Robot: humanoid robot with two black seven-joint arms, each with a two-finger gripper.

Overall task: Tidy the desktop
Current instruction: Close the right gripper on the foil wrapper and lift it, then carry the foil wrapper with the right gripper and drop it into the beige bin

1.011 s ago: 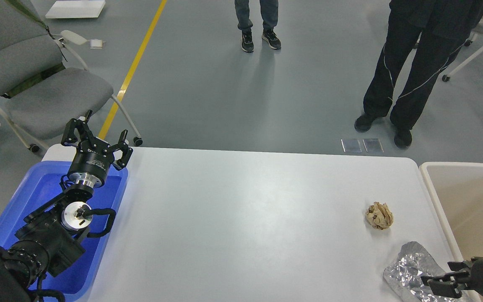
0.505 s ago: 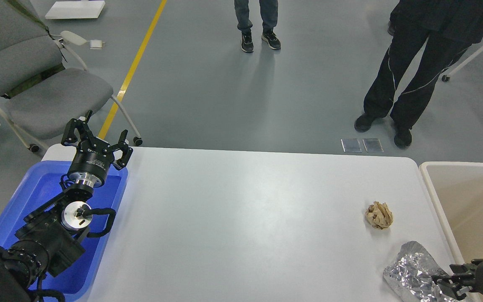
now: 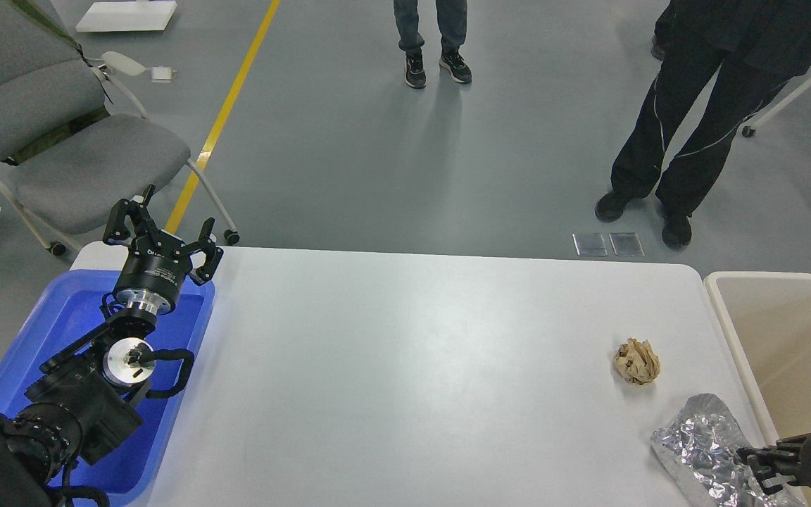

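The white desktop (image 3: pixel 405 366) fills the middle of the head view. A crumpled brown paper ball (image 3: pixel 636 361) lies on it at the right. A crumpled sheet of silver foil (image 3: pixel 701 443) lies at the front right corner. My right gripper (image 3: pixel 754 465) comes in from the right edge and its fingers are closed on the foil's right side. My left gripper (image 3: pixel 159 236) is open and empty, raised over the far end of the blue tray (image 3: pixel 46 331).
A beige bin (image 3: pixel 786 331) stands just right of the desktop. A grey chair (image 3: pixel 60 141) stands behind the blue tray. Two people (image 3: pixel 687 127) stand on the floor beyond the far edge.
My right gripper has drawn back to the right and closed its fingers on the foil, which has shifted slightly right and away. The left arm has not moved.
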